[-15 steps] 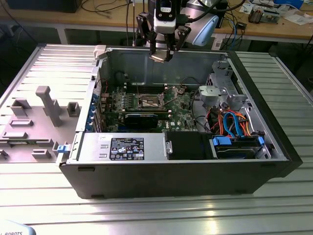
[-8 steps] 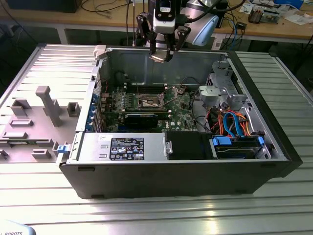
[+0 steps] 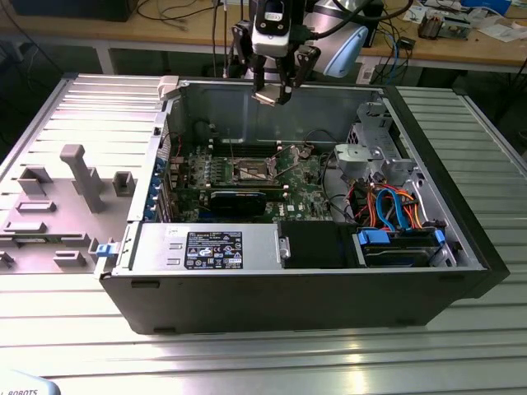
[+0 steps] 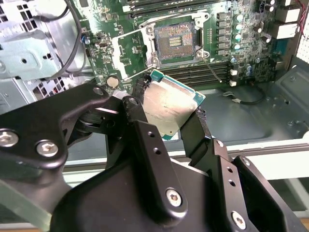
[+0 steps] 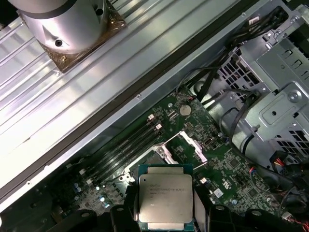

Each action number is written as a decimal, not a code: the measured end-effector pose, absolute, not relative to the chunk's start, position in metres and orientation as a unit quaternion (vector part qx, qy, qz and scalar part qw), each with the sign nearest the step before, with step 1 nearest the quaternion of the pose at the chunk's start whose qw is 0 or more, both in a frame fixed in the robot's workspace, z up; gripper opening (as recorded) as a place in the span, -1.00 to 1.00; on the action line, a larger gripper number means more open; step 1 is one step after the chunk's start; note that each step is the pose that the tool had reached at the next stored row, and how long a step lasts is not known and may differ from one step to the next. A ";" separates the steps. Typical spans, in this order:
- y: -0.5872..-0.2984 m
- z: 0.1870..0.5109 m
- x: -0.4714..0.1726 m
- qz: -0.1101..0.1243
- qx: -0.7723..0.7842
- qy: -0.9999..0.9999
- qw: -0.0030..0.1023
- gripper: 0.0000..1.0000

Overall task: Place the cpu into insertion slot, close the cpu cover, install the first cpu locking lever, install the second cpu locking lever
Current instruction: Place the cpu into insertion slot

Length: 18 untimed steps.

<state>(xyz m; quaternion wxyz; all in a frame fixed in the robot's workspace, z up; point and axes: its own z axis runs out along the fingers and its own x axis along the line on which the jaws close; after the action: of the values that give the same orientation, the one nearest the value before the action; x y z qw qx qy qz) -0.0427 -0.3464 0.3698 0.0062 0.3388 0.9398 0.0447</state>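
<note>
Second wrist view has the gripper (image 4: 166,116) clamped on the cpu (image 4: 171,101) by its edges, well above the insertion slot (image 4: 175,41), cpu cover (image 4: 120,57) flipped open. Probably wants the chip kept level, squared to the socket, then lowered straight, no scraping.

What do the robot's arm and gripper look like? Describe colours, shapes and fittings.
The arm is a rounded silver-grey tube with a pale blue joint cap. The gripper is matte black: angular linked bars, silver screw heads, and narrow jaws with small holes.
</note>
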 end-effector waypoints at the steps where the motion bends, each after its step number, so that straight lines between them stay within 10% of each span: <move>1: -0.346 0.370 -0.043 0.045 0.344 0.938 0.007 0.08; 18: -0.346 0.369 -0.043 0.044 0.410 0.911 0.010 0.08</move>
<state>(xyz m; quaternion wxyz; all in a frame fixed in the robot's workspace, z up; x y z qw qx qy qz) -0.0427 -0.3464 0.3690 0.0098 0.4095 0.9112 0.0437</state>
